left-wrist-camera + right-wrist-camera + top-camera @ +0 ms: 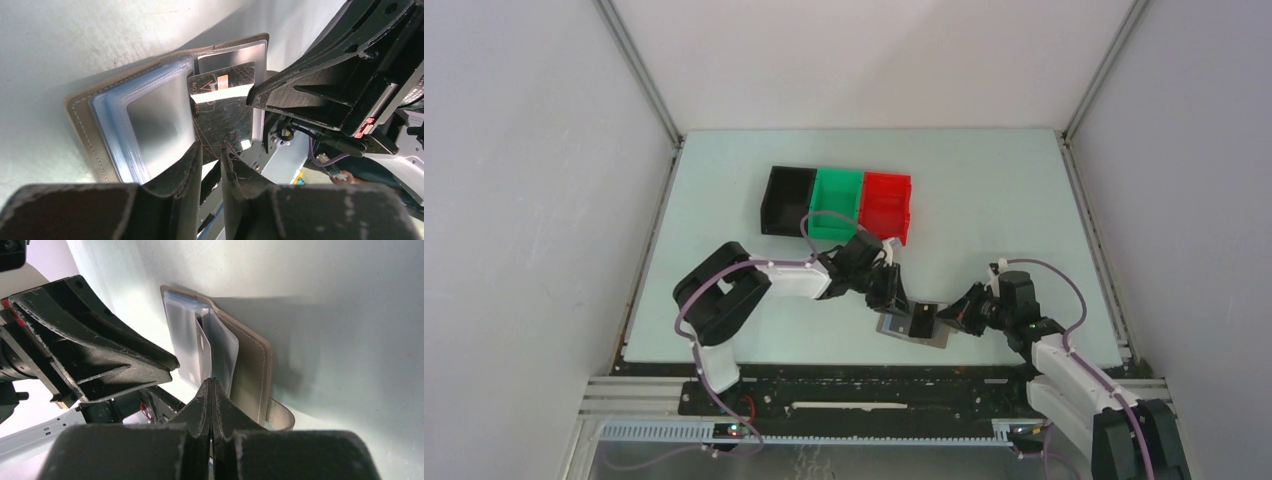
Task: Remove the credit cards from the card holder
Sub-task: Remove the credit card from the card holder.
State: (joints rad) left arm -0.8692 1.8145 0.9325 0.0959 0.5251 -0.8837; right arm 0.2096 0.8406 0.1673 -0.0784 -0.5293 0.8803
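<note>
— Seen from above, at 7 o'clock: the left arm (724, 300), black jointed housings, two white links (796, 280), a purple cable (686, 318) looped alongside.

— At 4 o'clock: the right arm (1064, 365), same black-and-white build, a small green light (1031, 325) lit.

— Close up, the left gripper (211, 147): black layered-plastic fingers (182, 175), scuffed grey.

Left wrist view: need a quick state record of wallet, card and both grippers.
card holder: open on the table, clear pockets fanned out
grey card: dark with a light stripe, exposed in front of the pockets
left gripper: jaws slightly apart, tips at the card's lower edge; grip not confirmed
right gripper: shut, tip at the pockets' edge; cannot tell if it pinches one
other cards: none clearly visible
</note>
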